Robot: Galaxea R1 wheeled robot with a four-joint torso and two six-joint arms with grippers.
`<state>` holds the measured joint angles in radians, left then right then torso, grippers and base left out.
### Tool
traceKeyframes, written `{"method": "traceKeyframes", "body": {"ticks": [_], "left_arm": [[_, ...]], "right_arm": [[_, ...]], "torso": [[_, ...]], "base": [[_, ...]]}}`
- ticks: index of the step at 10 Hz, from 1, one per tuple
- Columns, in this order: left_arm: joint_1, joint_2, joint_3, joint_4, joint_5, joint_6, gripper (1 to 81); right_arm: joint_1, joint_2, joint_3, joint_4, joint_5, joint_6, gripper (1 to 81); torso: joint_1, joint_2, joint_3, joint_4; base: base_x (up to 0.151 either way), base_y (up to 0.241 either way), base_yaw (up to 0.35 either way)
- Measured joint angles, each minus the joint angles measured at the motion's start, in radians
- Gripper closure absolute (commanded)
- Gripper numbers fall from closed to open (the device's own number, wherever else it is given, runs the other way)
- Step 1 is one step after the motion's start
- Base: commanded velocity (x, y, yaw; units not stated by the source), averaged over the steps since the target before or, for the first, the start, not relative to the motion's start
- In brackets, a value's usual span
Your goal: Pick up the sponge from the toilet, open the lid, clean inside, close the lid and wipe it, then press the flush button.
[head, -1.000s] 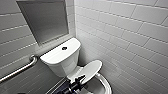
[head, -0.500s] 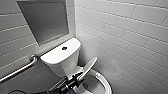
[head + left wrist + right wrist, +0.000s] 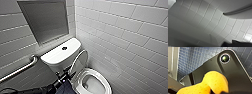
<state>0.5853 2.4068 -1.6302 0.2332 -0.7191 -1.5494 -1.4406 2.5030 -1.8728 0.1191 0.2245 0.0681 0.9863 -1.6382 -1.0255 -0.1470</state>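
Note:
The white toilet (image 3: 56,58) stands in the corner, with the round dark flush button (image 3: 64,48) in the middle of its tank top. The lid (image 3: 80,60) stands raised, leaning back toward the tank. The oval bowl (image 3: 94,84) lies open below it. My left gripper (image 3: 65,74) comes in from the lower left, open, right beside the lid's lower edge. In the right wrist view the yellow sponge (image 3: 211,82) shows large and pinched, with my right gripper (image 3: 218,92) shut on it.
A metal grab bar (image 3: 18,70) runs along the grey tiled wall left of the tank. A grey recessed panel (image 3: 45,21) sits above the tank. White tiles (image 3: 130,37) close the right side.
The lid has swung up from a half-raised tilt to nearly upright against the tank. My left arm has followed it upward beside the bowl.

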Motion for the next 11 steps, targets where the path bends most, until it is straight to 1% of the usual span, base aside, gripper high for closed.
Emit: {"method": "traceKeyframes", "body": {"ticks": [1,3,5,7,8,9,10,11], "left_arm": [[-0.008,-0.011,-0.01,-0.029,-0.011,-0.019,1.0],[-0.018,-0.035,-0.013,-0.066,-0.002,-0.038,1.0],[-0.031,-0.066,-0.011,-0.092,0.027,-0.071,1.0],[-0.036,-0.092,-0.004,-0.104,0.053,-0.081,1.0],[-0.033,-0.099,-0.001,-0.078,0.056,-0.094,1.0],[-0.02,-0.119,0.008,-0.031,0.044,-0.101,1.0],[0.003,-0.153,0.015,0.047,0.014,-0.033,1.0],[0.045,-0.204,0.017,0.158,0.038,0.051,1.0]], "right_arm": [[-0.001,-0.004,0.007,0.0,0.0,0.0,81.1],[-0.001,-0.005,0.013,0.0,0.003,-0.003,81.1],[-0.001,-0.009,0.02,0.0,0.004,-0.004,81.1],[-0.003,-0.01,0.021,0.0,0.005,-0.004,81.1],[-0.003,-0.009,0.021,0.0,0.006,-0.005,81.1],[-0.003,-0.009,0.021,0.0,0.007,-0.005,81.1],[-0.003,-0.01,0.024,0.0,0.008,-0.005,81.1],[-0.003,-0.01,0.024,0.0,0.009,-0.006,81.1]], "torso": [[0.0,0.0,0.0,0.0],[0.0,0.0,0.0,0.0],[0.0,0.0,0.0,0.0],[0.0,0.0,0.0,-0.001],[0.0,0.0,0.0,-0.001],[0.0,0.0,0.0,-0.002],[0.0,0.0,0.0,-0.002],[0.0,0.0,0.0,-0.002]], "base": [[0.0,0.0,0.0],[0.0,0.0,0.0],[0.0,0.0,0.0],[0.0,0.0,0.0],[0.0,0.0,0.0],[0.0,0.0,0.0],[0.0,0.0,0.0],[0.0,0.0,0.0]]}}
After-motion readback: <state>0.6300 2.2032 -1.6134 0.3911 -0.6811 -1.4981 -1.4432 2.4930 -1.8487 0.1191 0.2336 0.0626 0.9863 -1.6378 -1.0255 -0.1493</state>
